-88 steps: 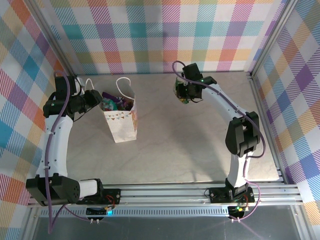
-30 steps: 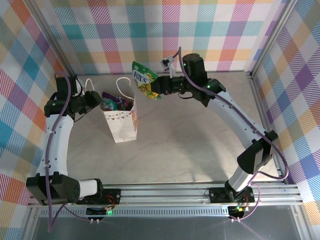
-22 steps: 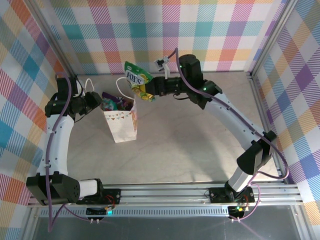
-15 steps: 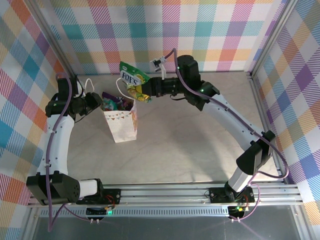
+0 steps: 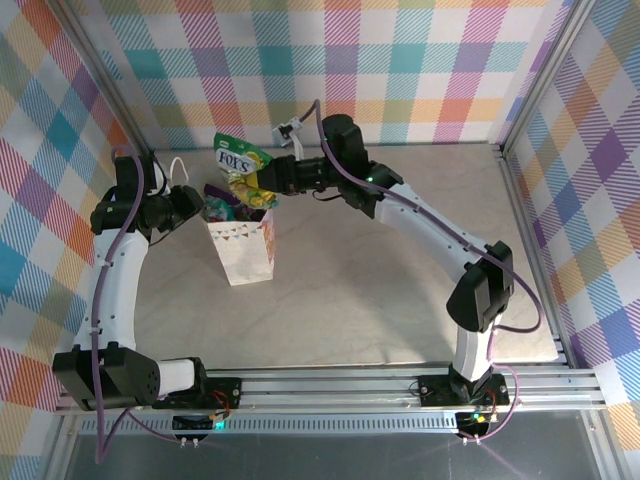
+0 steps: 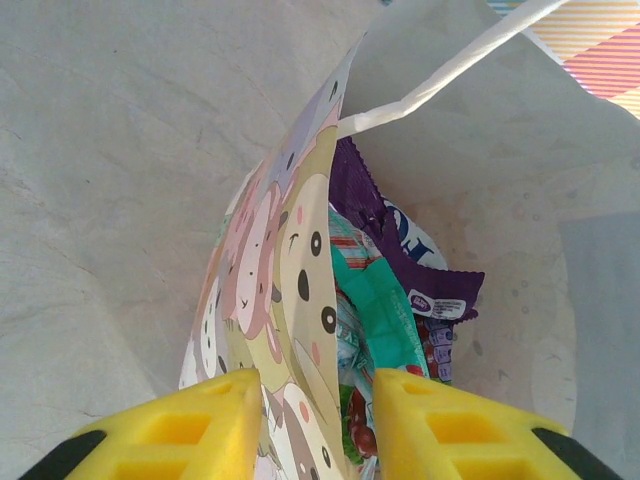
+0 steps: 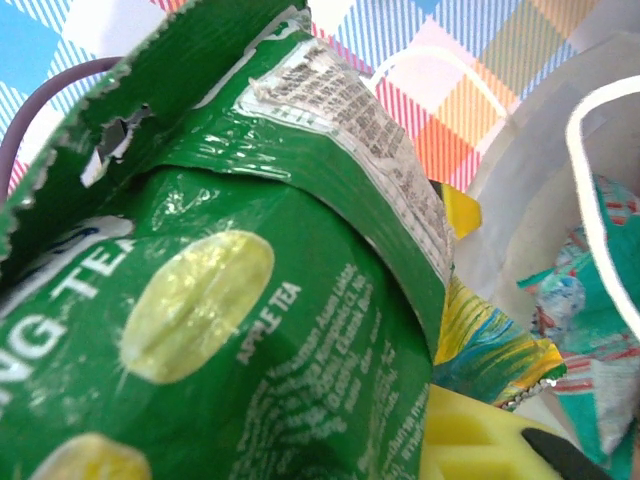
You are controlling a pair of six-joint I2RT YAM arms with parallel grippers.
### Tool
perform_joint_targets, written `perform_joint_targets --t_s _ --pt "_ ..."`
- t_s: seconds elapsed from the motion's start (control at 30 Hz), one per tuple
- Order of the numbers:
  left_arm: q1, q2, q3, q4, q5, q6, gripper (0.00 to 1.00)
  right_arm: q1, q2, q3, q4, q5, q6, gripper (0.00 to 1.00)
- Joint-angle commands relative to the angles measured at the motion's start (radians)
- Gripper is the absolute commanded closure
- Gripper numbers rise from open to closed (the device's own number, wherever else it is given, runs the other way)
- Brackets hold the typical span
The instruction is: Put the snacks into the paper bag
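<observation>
The paper bag (image 5: 243, 252) stands upright at the back left of the table, its mouth open. My left gripper (image 5: 196, 206) is part open at the bag's left rim. A purple snack (image 6: 400, 240) and a teal one (image 6: 385, 310) lie in the bag. My right gripper (image 5: 272, 180) hangs just above the bag's far rim, shut on a green and yellow FOX'S snack (image 5: 238, 160). In the right wrist view the green packet (image 7: 250, 350) hides most of the jaws, and one pad (image 7: 470, 440) shows beside its yellow-teal end (image 7: 490, 345). Below it the bag's white cord handle (image 7: 590, 110) hangs.
Plaid walls (image 5: 400, 60) close the back and both sides. Metal posts (image 5: 110, 90) stand at the corners. An aluminium rail (image 5: 330, 385) runs along the near edge. Grey tabletop (image 5: 380, 280) spreads to the right of the bag.
My right arm has swung left from the back middle of the table with the packet, up to the bag's mouth. The left arm and the bag have not moved.
</observation>
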Motion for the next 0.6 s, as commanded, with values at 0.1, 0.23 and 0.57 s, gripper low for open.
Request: perform_joint_targets --t_s 0.1,0.23,0.57 --pt "0.005 0.000 -0.014 -0.002 -0.002 0.020 0.66 0.034 0.059 0.111 0.056 -0.050 0.061 0.69" --pt "0.010 0.005 -0.016 0.001 0.007 0.020 0.66 0.042 0.096 0.144 0.036 -0.039 0.074 0.69" --pt "0.016 0.011 -0.015 0.008 0.030 0.018 0.66 0.051 0.187 0.219 -0.069 0.010 0.058 0.69"
